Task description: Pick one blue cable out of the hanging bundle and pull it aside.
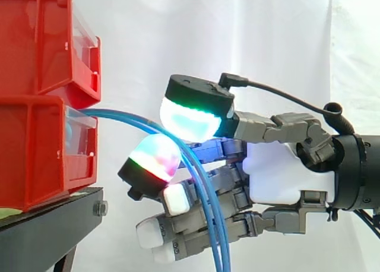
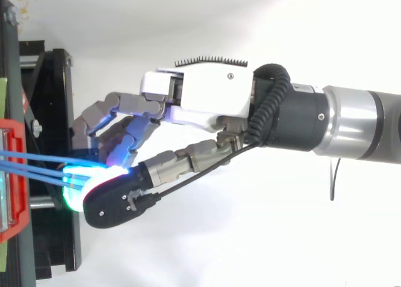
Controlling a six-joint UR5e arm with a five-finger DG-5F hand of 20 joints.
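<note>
White curtain (image 1: 249, 28) as backdrop, plain across both views. At left in the side view, two red bins stacked on a black stand (image 1: 47, 224): upper bin (image 1: 41, 40) over lower bin (image 1: 35, 153), each with a clear front panel. Contents hidden behind red walls and glare; cannot tell what lies inside, apart from the cables.

Blue cables (image 1: 119, 116) leaving the lower bin's front over the top of its clear panel, arching out to the right, then dropping steeply off the bottom edge. From above, cables (image 2: 31, 163) as three thin strands close side by side, level from the bin's rim toward the hand.

Hand (image 1: 279, 180) in from the right, palm about level with the lower bin, well apart from both bins. Holds the bundle pinched between two pads: upper pad (image 1: 190, 117), glowing cyan and green, above the strands; lower pad (image 1: 155, 156), glowing magenta, red and green, beneath them. Grips where the arch begins to fall. Cannot tell whether one strand or all of them are caught. Other fingers (image 1: 151, 233) half curled lower down, white-tipped, behind the falling cables as seen from the side and close to them; touching or not, cannot tell.

From above, hand (image 2: 207, 89) beside the stand, glowing pads at the strands' near end, arm (image 2: 357, 121) off to the right edge. Bolt (image 1: 100, 208) on the stand's corner, below the cables and apart from them.
</note>
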